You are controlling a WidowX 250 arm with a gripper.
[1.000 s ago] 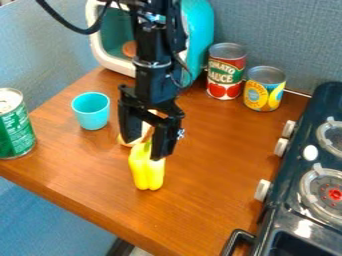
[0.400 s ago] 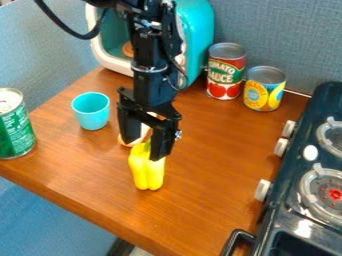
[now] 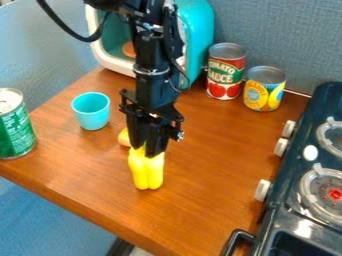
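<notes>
Pepper [image 3: 146, 172], yellow, on the counter [image 3: 207, 180], its far end apparently grasped by the tool [image 3: 146, 152]; probably light, smooth and fairly stiff, it should hold best at that narrow end, the rounded lobes being more slippery.

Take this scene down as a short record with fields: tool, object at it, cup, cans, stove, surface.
Tool: fingers close together, pointing down
Object at it: yellow pepper, its top at the fingertips
Cup: turquoise, upright
Cans: green at left; red and yellow at back
Stove: right side
Surface: brown wooden tabletop
</notes>
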